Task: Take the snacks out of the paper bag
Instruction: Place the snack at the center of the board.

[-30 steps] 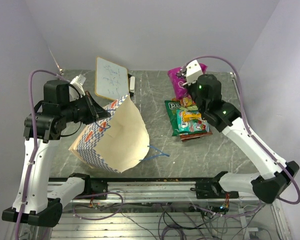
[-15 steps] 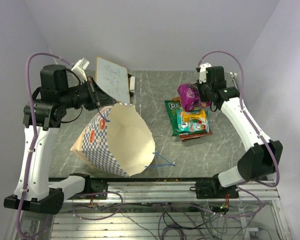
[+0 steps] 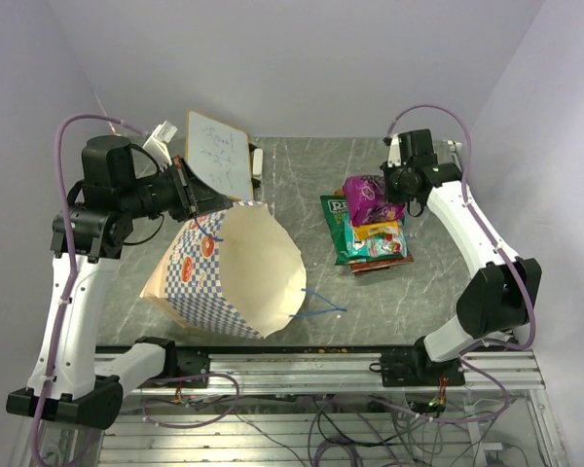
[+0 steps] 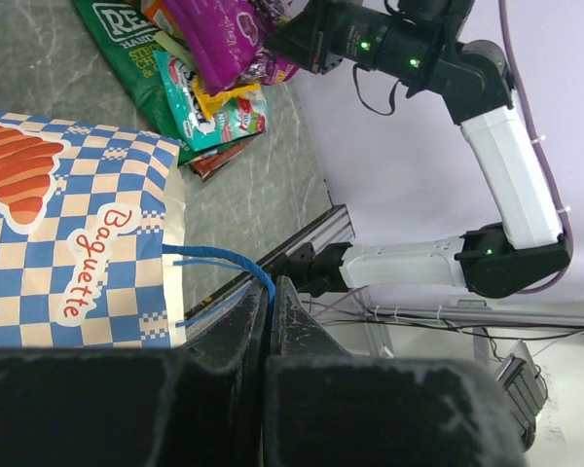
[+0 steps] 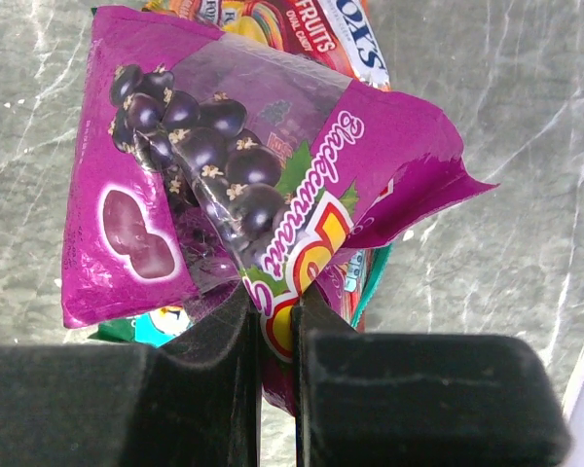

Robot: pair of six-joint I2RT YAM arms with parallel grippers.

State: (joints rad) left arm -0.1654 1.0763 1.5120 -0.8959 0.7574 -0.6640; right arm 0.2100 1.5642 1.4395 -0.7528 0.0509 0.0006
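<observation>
Two arms up, two pincers busy. One bag (image 3: 209,282) sits on the left of the grey, veined table (image 3: 292,175). It's paper, blue-and-white checks outside with red-orange emblems, smooth cream inside, and it lies tilted with its wide mouth opening toward the near right.

It has two thin blue cord handles. The near handle (image 3: 323,309) trails onto the table off the rim. The other goes up to the left gripper (image 3: 193,197), jaws pressed together at the bag's far rim. The left wrist view shows it best: that cord loop runs right into the closed fingertips, clamped there by the look of it. The top view is too small to show that.

Over on the right, the right gripper (image 3: 394,188) is pinched tight on one magenta packet (image 3: 368,197). It's glossy, crinkled, puffed into a wedge, and hangs over the pile. The right wrist view picks out printed dark berries and a clear window, which the top view can't resolve. Whether it touches the pile, I can't tell.

The pile lies out on the table, well apart from the bag. I count one flat green packet (image 3: 335,209), one teal packet (image 3: 375,243), a yellow strip (image 3: 380,230) on top of the teal one and a dark red edge (image 3: 382,265) beneath. They overlap, so the exact count is unsure.

One white board (image 3: 219,154) with blue scribbles stands tilted at the far left.
</observation>
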